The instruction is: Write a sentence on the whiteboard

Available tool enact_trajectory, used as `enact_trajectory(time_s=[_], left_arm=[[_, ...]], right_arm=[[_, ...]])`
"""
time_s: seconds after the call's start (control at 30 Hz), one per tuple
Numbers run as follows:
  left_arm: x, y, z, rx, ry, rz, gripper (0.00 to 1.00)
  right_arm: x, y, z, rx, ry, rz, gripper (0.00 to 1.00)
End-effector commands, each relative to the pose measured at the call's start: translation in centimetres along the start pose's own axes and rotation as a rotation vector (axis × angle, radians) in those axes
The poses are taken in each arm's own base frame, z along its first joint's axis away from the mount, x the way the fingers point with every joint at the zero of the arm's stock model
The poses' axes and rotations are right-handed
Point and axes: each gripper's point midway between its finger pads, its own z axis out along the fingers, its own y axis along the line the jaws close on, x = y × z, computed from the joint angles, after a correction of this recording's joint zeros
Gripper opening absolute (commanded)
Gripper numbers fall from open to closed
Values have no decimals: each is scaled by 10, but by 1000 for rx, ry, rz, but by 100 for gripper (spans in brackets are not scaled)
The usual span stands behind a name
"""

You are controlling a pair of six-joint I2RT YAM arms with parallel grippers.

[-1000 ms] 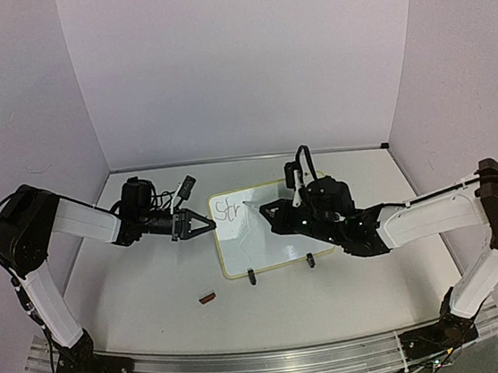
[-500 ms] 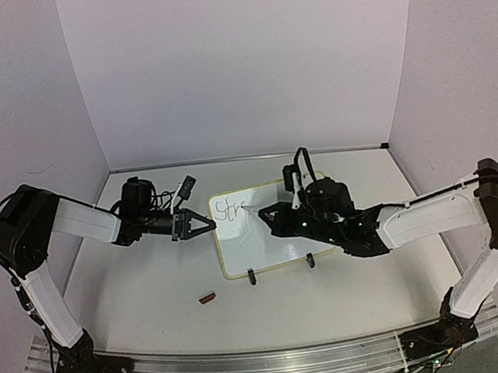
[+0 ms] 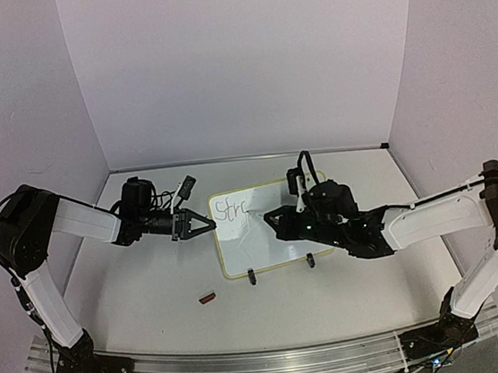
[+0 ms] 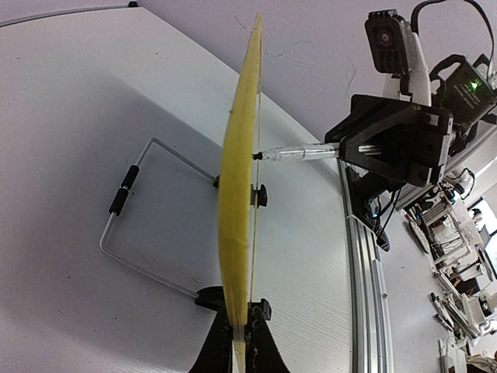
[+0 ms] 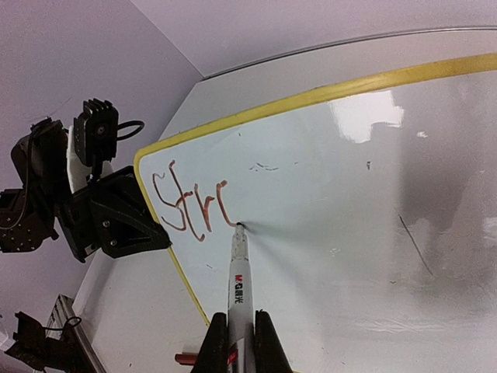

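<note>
We see the whiteboard (image 3: pixel 268 238) near the middle of the table (image 3: pixel 144 288), between the two arms and propped on its wire stand (image 4: pixel 128 225), with two small black clips (image 3: pixel 252 277) on its near edge. The left gripper (image 4: pixel 239 334) reaches in from the left, its fingers closed on the board's pale-yellow frame. In the left wrist view the frame runs edge-on straight up from between them. The right gripper (image 5: pixel 241 315) is clamped around a slim marker (image 5: pixel 239 280), whose barrel sticks out from between the two fingers. The marker's tip touches the white surface just right of the writing. We can read only the start of the sentence (image 5: pixel 190 206), the letters "Str" and one more curved stroke in dark reddish ink, in the board's upper left corner. The rest of the board carries only faint smudges and scratches. A small red cap (image 3: pixel 208 296) lies on the table near the board's front left corner, apart from both arms.
</note>
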Motion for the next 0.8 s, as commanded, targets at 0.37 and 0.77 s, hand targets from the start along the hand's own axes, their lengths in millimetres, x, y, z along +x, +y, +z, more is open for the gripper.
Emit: enact_trajectory(time_s=[0.37, 0.77], left_arm=[[0, -7, 4, 2, 18, 27, 0], [0, -7, 4, 1, 19, 27, 0]], right_arm=[[-35, 13, 2, 12, -86, -39, 0], [-33, 15, 7, 6, -75, -39, 0]])
